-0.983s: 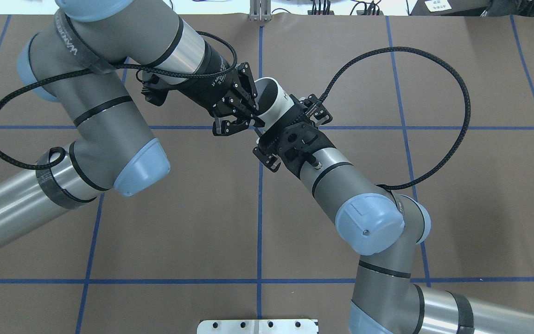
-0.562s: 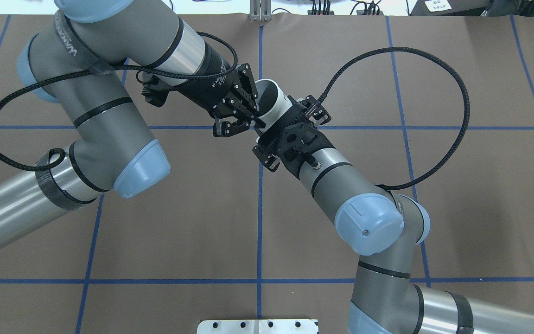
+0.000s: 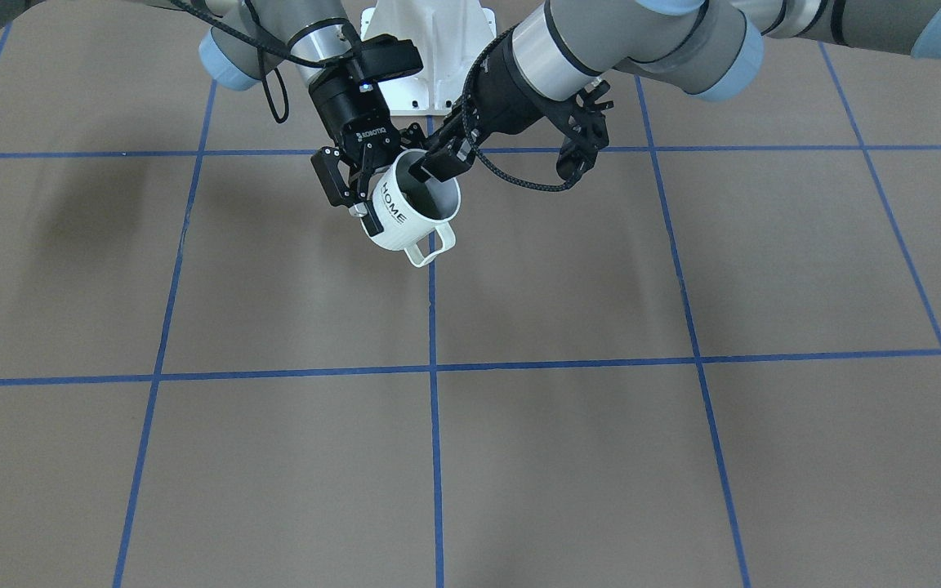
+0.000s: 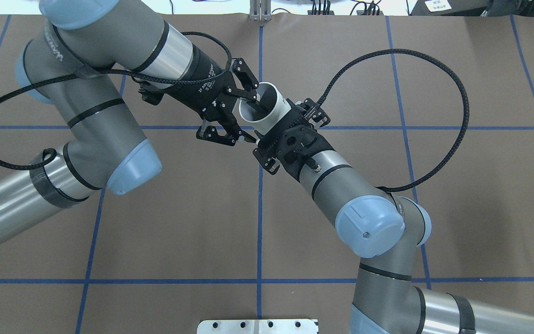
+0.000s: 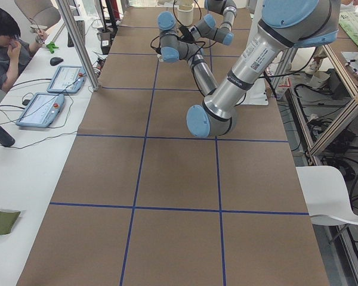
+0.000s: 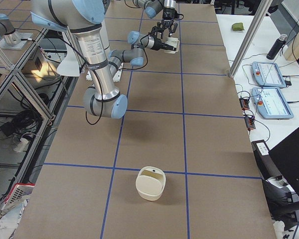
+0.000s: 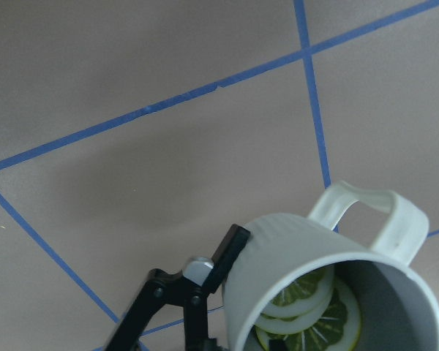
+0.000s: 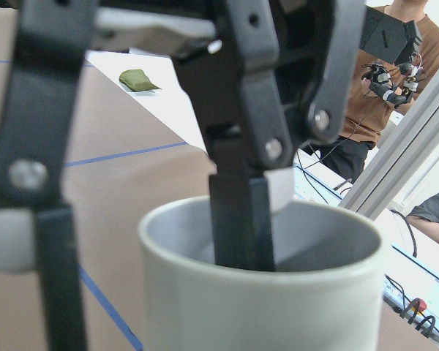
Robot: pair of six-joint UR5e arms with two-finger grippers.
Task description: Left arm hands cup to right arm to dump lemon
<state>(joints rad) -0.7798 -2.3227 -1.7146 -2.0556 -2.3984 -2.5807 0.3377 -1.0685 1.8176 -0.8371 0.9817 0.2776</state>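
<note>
The white "HOME" cup (image 3: pixel 405 214) hangs tilted above the table, handle towards the far side. My right gripper (image 3: pixel 360 192) is shut on its outer wall; it also shows in the overhead view (image 4: pixel 280 121). The cup (image 4: pixel 274 107) lies between both grippers. My left gripper (image 4: pixel 254 120) is open, with one finger inside the cup's mouth and the other outside, clear of the wall. In the left wrist view the cup (image 7: pixel 293 245) holds lemon slices (image 7: pixel 311 311). The right wrist view shows the cup rim (image 8: pixel 263 292) and the left fingers (image 8: pixel 238 212).
A cream container (image 6: pixel 150 183) stands on the brown table near the robot's right end. A black cable (image 4: pixel 452 111) loops over the table beside the right arm. Operators sit at a side table with tablets (image 5: pixel 45 107). A white base plate (image 4: pixel 257 324) lies at the near edge.
My left gripper's fingers have spread apart off the cup rim, and the left arm has drawn slightly back to the left. The cup stays in the right gripper.
</note>
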